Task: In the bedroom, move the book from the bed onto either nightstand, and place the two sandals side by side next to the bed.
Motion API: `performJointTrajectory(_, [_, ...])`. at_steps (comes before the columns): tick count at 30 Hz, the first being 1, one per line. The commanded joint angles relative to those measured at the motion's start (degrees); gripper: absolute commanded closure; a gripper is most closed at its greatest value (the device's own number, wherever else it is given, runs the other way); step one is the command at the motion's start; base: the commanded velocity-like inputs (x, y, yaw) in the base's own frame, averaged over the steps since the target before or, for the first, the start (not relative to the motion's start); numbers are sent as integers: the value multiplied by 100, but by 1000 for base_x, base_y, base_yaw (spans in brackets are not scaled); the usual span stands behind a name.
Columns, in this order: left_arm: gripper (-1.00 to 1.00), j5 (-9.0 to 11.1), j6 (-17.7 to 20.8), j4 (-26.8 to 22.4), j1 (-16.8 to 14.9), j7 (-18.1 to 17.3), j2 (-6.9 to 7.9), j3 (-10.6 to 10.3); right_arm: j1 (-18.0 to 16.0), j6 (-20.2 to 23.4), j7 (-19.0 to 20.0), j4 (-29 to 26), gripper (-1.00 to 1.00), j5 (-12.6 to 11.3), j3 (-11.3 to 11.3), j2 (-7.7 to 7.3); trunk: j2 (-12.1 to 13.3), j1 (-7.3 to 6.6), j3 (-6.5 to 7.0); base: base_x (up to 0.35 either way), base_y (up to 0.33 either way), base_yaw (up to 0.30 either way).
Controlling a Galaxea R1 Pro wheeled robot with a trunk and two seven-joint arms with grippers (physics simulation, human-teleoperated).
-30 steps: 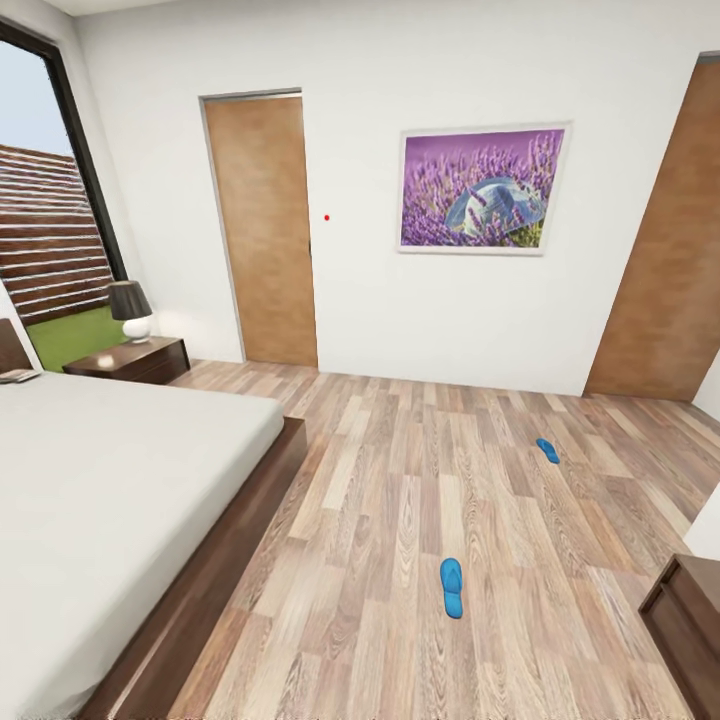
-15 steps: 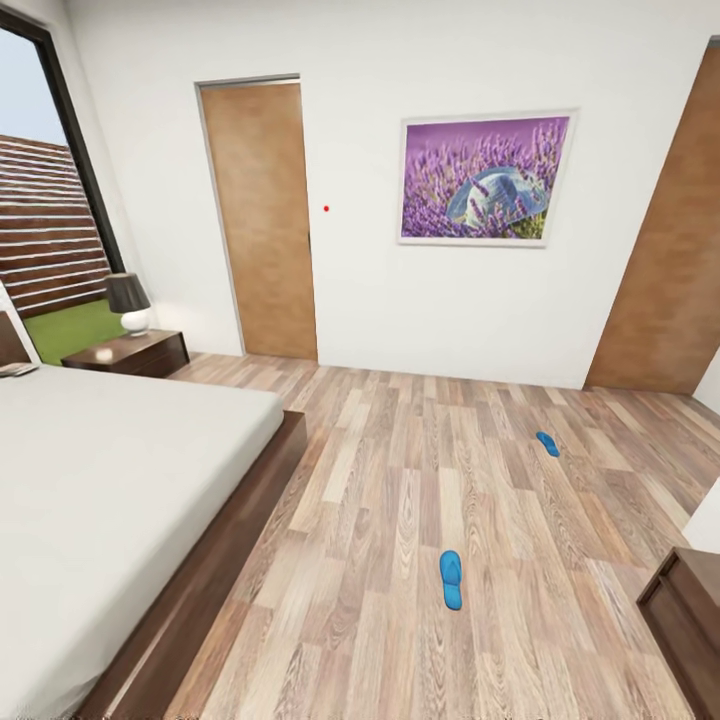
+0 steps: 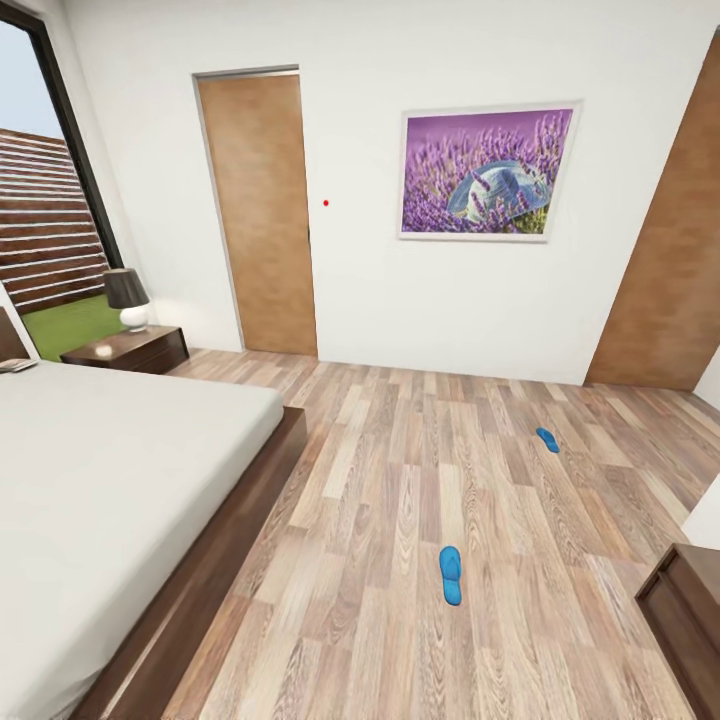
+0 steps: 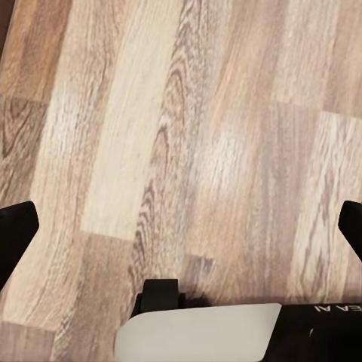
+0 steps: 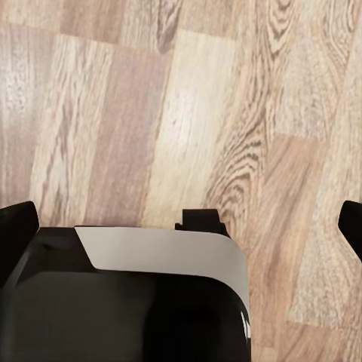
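The left end effector (image 4: pixel 181 226) hangs over bare wood-plank floor (image 4: pixel 188 136) with its two dark fingertips spread wide at the frame's sides and nothing between them; the right end effector (image 5: pixel 181 219) is likewise spread wide and empty above the same planks. Both arms appear tucked low beside the robot's body, pointing down, a travelling pose rather than a reaching one. The head view shows the bedroom: one sandal (image 3: pixel 451 574) lies on the open floor, well apart from the bed (image 3: pixel 120 480), and the other sandal (image 3: pixel 547 439) lies further off toward the far wall. A nightstand (image 3: pixel 135 350) with a lamp (image 3: pixel 127 299) stands by the bed's head corner. A small flat object at the bed's far edge may be the book, too small to tell. The step in hand looks like the approach; next the base must close on a sandal or the bed before either arm can reach.
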Motion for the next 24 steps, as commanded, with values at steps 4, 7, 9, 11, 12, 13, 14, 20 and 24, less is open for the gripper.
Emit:
performJointTrajectory(4, [-100,0,-18,4,0,-2,0,-2,-3,-19,5,6,-100,-2,-3,0,-3,0,-6,1,0,0])
performJointTrajectory(7, [-100,0,-18,4,-2,-3,0,-2,-2,-19,5,4,-100,-2,-3,0,-3,0,-7,108,0,0])
performJointTrajectory(9, [-100,0,-18,5,-3,-3,0,-2,-2,-19,5,4,-100,-2,-3,3,-3,0,-7,259,0,0])
performJointTrajectory(11, [-100,0,-18,5,0,-3,0,-2,-2,-19,5,3,-100,-2,-3,3,-3,0,-7,304,0,0])
performJointTrajectory(12, [-100,0,-18,6,-1,-3,0,-2,-2,-19,5,3,-100,-2,-3,5,-3,0,-7,318,0,0])
performJointTrajectory(13, [-100,0,-18,6,-2,-3,0,-2,-2,-19,5,3,-100,-2,-3,6,-3,0,-7,320,0,0])
performJointTrajectory(14, [-100,0,-18,6,-3,-3,0,-2,-4,-19,5,3,-100,-2,-3,7,-3,0,-7,322,0,0])
performJointTrajectory(20, [-100,0,-18,8,-3,-3,0,-2,-4,-19,5,3,-100,-2,-3,6,-3,0,-7,325,0,0])
performJointTrajectory(24, [-100,0,-18,10,-2,-3,0,-2,-2,-19,5,3,-100,-2,-3,8,-3,0,-7,326,0,0])
